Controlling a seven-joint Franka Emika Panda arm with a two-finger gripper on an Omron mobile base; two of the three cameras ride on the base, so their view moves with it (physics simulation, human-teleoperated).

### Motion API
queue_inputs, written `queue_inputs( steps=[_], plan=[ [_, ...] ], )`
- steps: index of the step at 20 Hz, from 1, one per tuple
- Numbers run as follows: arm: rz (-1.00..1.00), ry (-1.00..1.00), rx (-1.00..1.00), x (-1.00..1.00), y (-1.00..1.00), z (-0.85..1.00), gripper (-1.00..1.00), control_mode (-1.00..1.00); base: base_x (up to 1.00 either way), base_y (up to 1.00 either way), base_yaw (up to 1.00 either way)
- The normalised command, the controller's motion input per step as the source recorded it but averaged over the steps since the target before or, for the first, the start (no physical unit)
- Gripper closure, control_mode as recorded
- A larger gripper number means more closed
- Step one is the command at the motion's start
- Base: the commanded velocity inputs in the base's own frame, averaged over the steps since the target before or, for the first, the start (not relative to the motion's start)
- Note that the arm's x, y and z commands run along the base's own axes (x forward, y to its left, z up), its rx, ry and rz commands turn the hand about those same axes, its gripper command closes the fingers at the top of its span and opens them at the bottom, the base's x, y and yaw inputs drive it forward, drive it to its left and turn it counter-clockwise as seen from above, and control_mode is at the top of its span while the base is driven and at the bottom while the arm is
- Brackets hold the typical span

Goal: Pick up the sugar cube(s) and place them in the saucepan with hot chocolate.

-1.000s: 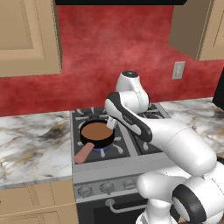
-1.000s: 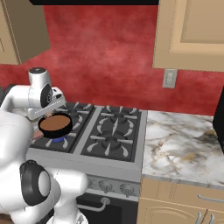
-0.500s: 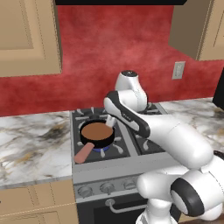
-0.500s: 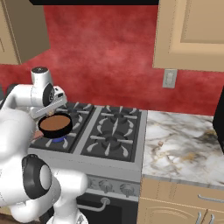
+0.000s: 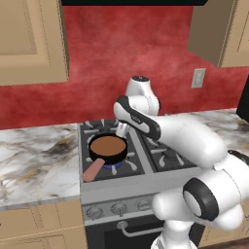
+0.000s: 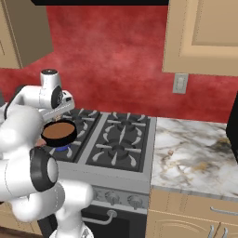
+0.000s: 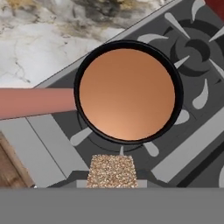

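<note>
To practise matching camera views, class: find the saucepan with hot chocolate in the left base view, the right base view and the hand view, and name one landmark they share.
Left base view: the saucepan with hot chocolate sits left of centre, on the stove's front left burner.
Right base view: at the left edge, beside the white arm.
Hand view: centre, seen from above.
Shared landmark: its salmon-pink handle.

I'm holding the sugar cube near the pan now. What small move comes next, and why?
Probably ease the hand forward until the sugar cube hangs over the brown liquid, then let go. In the hand view the cube sits just outside the rim of the saucepan, above the stove, so dropping it now would likely miss.
</note>
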Motion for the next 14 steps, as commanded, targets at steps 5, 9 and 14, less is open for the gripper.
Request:
queue_inputs(
  steps=[5,9,14],
  plan=[
    [0.00,0.09,0.00,0.21,0.24,-0.09,1.00,-1.00,0.00,0.00,0.00],
    [0.00,0.00,0.00,0.03,0.03,0.00,1.00,-1.00,0.00,0.00,0.00],
    [0.00,0.00,0.00,0.10,0.00,0.00,1.00,-1.00,0.00,0.00,0.00]
  ],
)
